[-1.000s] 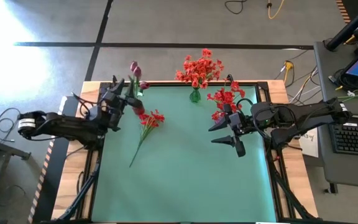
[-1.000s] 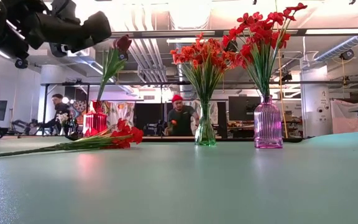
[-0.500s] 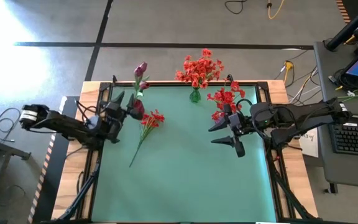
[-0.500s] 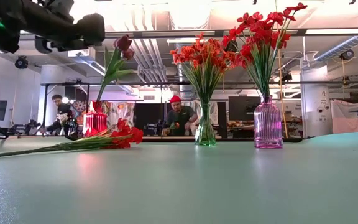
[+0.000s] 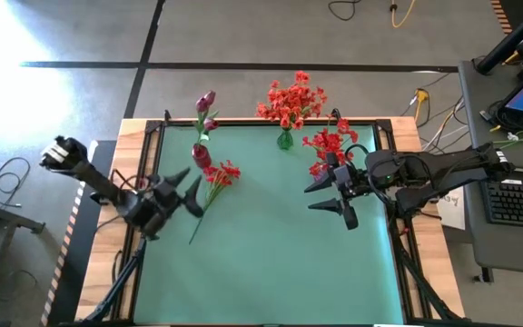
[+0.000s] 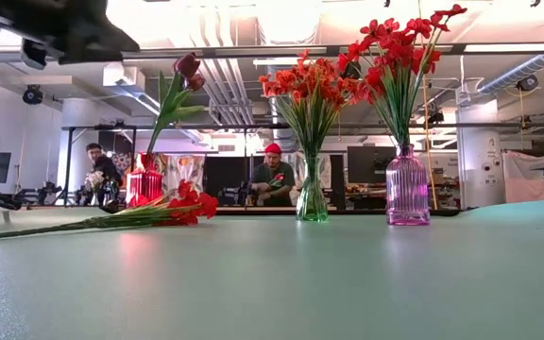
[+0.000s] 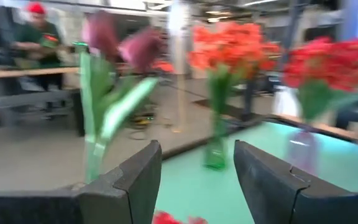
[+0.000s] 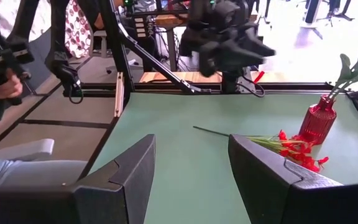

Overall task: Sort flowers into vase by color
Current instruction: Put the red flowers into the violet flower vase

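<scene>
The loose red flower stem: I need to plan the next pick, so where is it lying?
In the high view, the loose red stem lies flat on the table's left side, its blossoms beside the red vase and the open left claw next to it.

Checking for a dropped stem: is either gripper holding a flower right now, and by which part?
Nothing is held. The left gripper and right gripper are both open and empty.

Two dark arms: left arm (image 5: 107, 189) at frame left has a pale end block; right arm (image 5: 434, 171) at right carries looped black cables. Fingers (image 8: 123, 177) matte black, angular.
</scene>
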`<action>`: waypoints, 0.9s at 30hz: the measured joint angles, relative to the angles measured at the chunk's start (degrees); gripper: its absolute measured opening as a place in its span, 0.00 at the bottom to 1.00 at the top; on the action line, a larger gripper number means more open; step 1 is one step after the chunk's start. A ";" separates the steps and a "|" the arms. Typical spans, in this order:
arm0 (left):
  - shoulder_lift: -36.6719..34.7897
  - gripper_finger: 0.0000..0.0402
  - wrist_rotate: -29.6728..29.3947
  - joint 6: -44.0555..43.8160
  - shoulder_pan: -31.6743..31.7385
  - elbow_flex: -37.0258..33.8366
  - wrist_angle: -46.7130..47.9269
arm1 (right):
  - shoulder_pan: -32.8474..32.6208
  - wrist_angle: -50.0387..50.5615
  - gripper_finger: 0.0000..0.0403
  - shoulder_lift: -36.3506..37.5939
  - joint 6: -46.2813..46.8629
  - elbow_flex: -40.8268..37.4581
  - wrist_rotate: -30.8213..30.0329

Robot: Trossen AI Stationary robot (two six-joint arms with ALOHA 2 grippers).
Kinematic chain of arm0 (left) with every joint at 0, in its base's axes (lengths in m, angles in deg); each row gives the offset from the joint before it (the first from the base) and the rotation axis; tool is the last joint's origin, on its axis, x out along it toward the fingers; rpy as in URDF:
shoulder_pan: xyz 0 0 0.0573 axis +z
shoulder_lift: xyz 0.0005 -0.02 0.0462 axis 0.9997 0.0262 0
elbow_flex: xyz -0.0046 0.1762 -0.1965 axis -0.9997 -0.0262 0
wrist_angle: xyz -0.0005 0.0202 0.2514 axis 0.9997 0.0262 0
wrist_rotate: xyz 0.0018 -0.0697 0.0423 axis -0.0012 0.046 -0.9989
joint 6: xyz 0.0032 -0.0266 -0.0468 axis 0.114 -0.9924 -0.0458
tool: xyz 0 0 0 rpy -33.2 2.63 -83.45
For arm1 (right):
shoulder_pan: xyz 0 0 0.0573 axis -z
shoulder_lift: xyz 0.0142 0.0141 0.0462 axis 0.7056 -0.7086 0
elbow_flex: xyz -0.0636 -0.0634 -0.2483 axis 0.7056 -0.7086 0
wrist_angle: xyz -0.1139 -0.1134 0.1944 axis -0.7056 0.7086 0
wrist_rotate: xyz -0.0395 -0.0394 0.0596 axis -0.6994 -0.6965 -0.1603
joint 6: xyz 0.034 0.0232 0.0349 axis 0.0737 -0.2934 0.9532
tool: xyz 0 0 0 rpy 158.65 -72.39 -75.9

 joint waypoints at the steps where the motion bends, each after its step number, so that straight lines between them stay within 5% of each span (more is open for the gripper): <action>1: 0.91 0.47 -0.08 -1.78 -1.69 0.00 0.20 | 0.01 0.00 0.48 0.00 0.13 0.00 0.00; 12: 16.93 0.47 2.79 -33.17 -6.92 0.00 6.50 | 0.00 -0.45 0.48 -0.08 3.47 -0.02 0.02; 18: 26.57 0.47 24.53 -48.72 -5.44 0.18 6.48 | 0.00 -0.49 0.48 -1.47 5.69 -0.07 0.08; 27: 32.56 0.47 45.93 -63.29 -4.90 3.27 11.30 | 0.00 0.17 0.48 -4.69 8.16 0.12 0.22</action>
